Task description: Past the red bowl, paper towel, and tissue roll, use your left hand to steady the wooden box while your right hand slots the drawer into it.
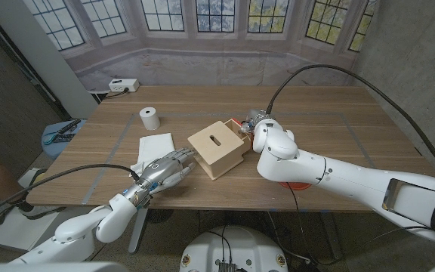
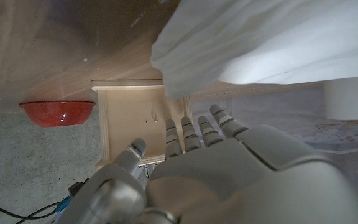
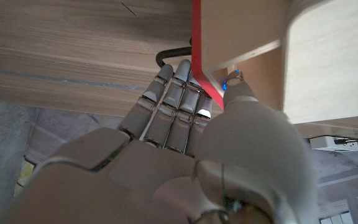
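The left robot hand (image 1: 166, 171) reaches over the near left part of the desk (image 1: 338, 143), fingers apart and stretched toward the wooden box (image 1: 217, 149); its fingertips come just beside the box's left near face, and whether they touch it cannot be told. It holds nothing. Under and beside this hand lies the paper towel (image 1: 153, 147), a white folded sheet just left of the box.

The right robot hand (image 1: 257, 121) is at the far right side of the box. In the right wrist view its fingers (image 3: 173, 99) are curled along the red edge of the drawer (image 3: 253, 50), thumb on the other side, so it grips the drawer at the box's opening.

The box sits at the middle of the desk, a slot in its top face. The tissue roll (image 1: 149, 118) stands upright farther left, well apart from the box. The red bowl (image 1: 297, 183) shows under the right arm near the desk's near edge.
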Robot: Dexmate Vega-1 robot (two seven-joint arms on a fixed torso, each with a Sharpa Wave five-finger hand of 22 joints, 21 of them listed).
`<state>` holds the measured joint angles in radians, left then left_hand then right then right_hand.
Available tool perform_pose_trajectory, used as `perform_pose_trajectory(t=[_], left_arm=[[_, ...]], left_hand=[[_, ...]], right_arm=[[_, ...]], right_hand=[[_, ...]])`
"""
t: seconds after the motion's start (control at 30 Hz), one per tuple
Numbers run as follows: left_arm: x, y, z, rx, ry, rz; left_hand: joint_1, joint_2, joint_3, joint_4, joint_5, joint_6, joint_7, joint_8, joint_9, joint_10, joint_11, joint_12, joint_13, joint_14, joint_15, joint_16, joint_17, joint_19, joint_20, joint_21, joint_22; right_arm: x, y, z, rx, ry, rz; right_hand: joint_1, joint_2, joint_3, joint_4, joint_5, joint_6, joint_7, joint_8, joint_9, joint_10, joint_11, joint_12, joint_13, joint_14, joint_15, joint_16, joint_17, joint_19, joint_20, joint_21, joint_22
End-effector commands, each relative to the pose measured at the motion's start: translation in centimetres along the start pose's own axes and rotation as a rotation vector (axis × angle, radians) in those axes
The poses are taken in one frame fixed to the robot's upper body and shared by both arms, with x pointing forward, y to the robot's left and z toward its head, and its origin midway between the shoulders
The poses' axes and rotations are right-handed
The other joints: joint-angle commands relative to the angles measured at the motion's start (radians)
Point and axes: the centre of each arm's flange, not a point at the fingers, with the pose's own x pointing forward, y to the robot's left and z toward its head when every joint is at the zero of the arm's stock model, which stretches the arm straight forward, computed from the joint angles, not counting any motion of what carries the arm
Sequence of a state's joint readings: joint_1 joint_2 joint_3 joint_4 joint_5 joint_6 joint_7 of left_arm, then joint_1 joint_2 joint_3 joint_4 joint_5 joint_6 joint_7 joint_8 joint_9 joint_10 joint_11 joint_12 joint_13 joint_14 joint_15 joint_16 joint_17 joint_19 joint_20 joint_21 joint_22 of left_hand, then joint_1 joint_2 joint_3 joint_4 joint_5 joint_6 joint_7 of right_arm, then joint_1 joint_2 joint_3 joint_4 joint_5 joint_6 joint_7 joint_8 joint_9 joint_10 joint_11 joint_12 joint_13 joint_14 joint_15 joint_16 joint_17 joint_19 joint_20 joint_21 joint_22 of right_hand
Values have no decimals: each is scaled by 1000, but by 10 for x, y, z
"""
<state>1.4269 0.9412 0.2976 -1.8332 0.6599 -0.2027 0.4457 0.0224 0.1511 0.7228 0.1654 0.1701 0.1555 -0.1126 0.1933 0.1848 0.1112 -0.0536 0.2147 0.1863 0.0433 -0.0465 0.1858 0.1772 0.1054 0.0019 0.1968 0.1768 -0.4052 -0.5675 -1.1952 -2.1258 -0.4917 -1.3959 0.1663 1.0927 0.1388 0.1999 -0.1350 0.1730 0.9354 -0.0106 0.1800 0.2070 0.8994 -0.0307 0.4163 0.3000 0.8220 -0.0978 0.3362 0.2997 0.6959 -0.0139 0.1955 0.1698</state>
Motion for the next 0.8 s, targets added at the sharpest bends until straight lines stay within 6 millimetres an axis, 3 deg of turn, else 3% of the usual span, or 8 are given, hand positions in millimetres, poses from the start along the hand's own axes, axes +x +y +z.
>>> perform_pose_trajectory(t=[0.03,0.5,0.8], left_arm=[[-2,5,-3,0,0,-3],[-16,12,-1,-15,34,-11],[-13,12,0,-16,30,-15]], left_hand=[[8,6,3,-4,4,11,-3,2,1,12,-1,1,3,6,-2,0,-1,10,1,9,3],[9,5,5,-4,4,25,-3,5,1,22,0,4,3,16,-1,2,-1,15,2,10,3],[9,4,6,-4,4,28,-3,4,1,27,1,4,3,21,0,2,-1,18,1,11,3]], right_arm=[[4,1,-1,9,4,3],[13,4,-3,13,9,42],[11,0,-4,16,8,51]], right_hand=[[1,-11,1,-2,5,-4,-6,4,5,1,-3,0,2,-3,-61,-3,2,1,0,-5,2],[0,-12,1,-6,5,-27,-2,3,4,-24,4,-16,-3,-24,-47,-11,3,-10,7,-7,2],[-16,-20,-7,-3,5,-88,26,-2,2,-77,23,-48,-12,-64,-14,-27,2,-28,26,-8,2]])
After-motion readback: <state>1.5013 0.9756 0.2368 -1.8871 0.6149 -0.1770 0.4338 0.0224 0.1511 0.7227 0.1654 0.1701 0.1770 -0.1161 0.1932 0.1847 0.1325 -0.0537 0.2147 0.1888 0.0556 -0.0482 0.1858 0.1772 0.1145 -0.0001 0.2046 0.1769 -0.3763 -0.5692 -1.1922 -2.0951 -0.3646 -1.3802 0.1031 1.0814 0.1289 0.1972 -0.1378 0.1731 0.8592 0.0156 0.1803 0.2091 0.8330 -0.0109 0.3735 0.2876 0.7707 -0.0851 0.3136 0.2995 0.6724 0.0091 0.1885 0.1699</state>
